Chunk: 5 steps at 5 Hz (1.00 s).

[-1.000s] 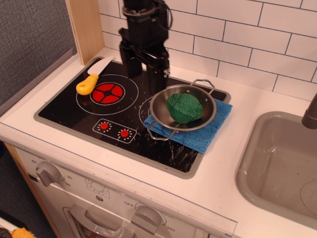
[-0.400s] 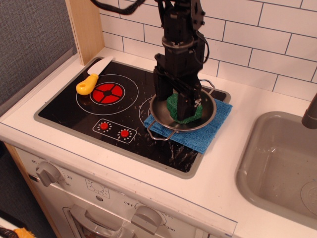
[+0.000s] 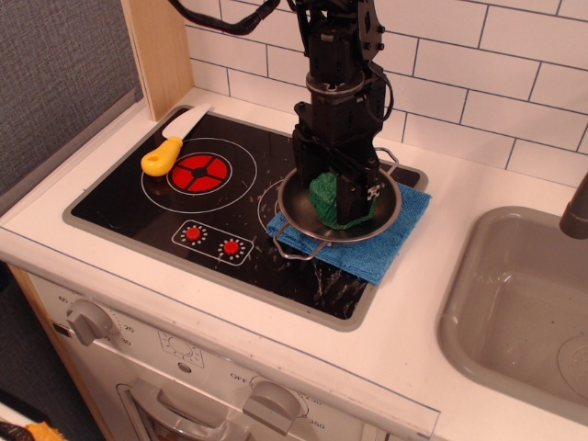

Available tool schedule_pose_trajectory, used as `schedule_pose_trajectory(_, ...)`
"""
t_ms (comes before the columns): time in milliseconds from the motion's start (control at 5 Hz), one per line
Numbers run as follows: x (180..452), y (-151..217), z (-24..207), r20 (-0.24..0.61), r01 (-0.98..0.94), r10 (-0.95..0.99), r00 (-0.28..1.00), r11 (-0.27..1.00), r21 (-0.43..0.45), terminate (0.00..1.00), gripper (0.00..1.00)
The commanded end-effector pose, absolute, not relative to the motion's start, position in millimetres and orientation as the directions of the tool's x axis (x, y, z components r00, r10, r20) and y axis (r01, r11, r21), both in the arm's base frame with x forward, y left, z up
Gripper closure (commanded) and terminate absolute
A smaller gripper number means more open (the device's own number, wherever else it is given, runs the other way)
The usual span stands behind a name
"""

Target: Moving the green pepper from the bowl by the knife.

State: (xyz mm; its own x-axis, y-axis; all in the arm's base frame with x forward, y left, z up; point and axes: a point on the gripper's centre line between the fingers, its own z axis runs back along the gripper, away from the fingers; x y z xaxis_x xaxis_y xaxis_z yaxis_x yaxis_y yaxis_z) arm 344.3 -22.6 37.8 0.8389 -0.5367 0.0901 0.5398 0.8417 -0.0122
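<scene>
The gripper [image 3: 333,188] is lowered into the bowl [image 3: 292,208], with its 2 dark fingers [image 3: 350,195] set down over the green pepper [image 3: 325,202], which lies directly beneath and between them on the bowl floor. The jaws stand apart around the pepper, but whether the pads already press on it cannot be told, because the arm hides the contact points. The pepper appears to be a light, hollow toy with a lumpy, bumpy skin; it probably gives slightly under pressure and offers fair friction. Judged best hold: across the widest part of the body, with the pads seated in the hollows between lumps, not on the short stem. The bowl is smooth steel resting on a blue cloth [image 3: 372,254] and may shift or lift if the fingers catch its wall. The knife [image 3: 171,144] lies well to the left of the gripper, beside the red burner [image 3: 199,172], marking the place to set the pepper down.
</scene>
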Motion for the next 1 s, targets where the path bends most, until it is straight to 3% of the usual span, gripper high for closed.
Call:
schedule_pose_trajectory(0, 346.4, -7.1, 59.3, 0.161, 0.519, -0.512, 0.844, 0.854, -0.005, 0.0, 1.0)
schedule_pose_trajectory(200, 352.3, 8.4, 86.2, 0.226, 0.504, -0.49, 0.842, 0.864, -0.007, 0.0, 1.0)
schedule_pose_trajectory(400, 356.7, 44.0, 132.6, 0.33, 0.463, -0.432, 0.839, 0.886, -0.016, 0.0, 1.0)
schedule_pose_trajectory(600, 360.0, 87.1, 161.0, 0.368, 0.394, -0.362, 0.856, 0.919, -0.011, 0.0, 1.0)
schedule_pose_trajectory(800, 381.9, 111.2, 133.8, 0.297, 0.347, -0.336, 0.894, 0.938, 0.017, 0.0, 1.0)
